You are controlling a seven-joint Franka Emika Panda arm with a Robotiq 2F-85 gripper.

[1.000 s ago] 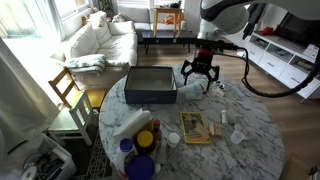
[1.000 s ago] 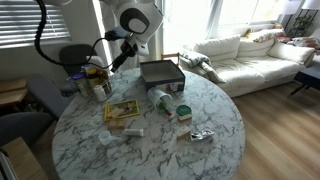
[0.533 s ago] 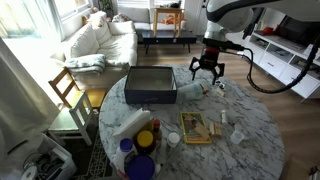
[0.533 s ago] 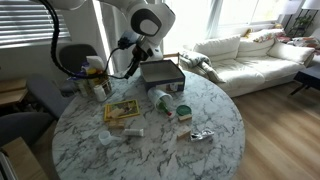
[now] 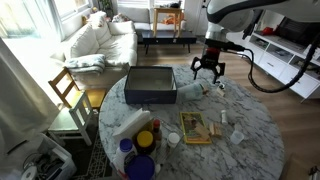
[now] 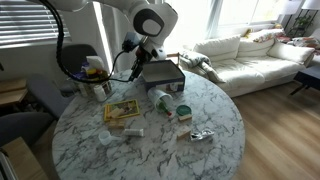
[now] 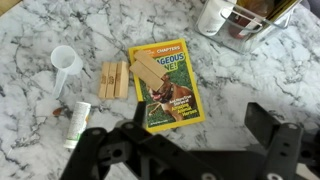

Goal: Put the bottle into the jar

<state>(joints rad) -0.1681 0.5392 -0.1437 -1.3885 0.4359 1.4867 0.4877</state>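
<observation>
Obs.: the round marble tabletop (image 5: 258, 108) is carrying everything. The dark rectangular box (image 5: 150, 85) is sitting at the upper left of it in an exterior view.

The jar (image 5: 130, 125), milky and wide-mouthed, is lying on its side near the middle of that view, next to the box's right end.

The book (image 5: 195, 127) is lying near the jar and the bottle. In the wrist view it is filling the middle of the frame (image 7: 165, 85).

The pincer (image 5: 207, 70) is hanging above the tabletop, near the box's right end. It is holding nothing, and its jaws are standing wide in the wrist view (image 7: 175, 125).

The bottle (image 7: 75, 124) is lying on its side at the lower left of the wrist frame. It is just outside the left-hand finger and below a small cup (image 7: 65, 62).

- Key relation: the bottle's long axis is running roughly top to bottom in the wrist frame, while the jaws are opening left to right, so the gap is already crossing the axis.
- Judgement: the next move is calling for a shift toward frame-left plus a descent, with little wrist rotation.
- In the exterior view the bottle (image 5: 222, 118) is appearing below and slightly right of the pincer, well apart from the jar.
</observation>
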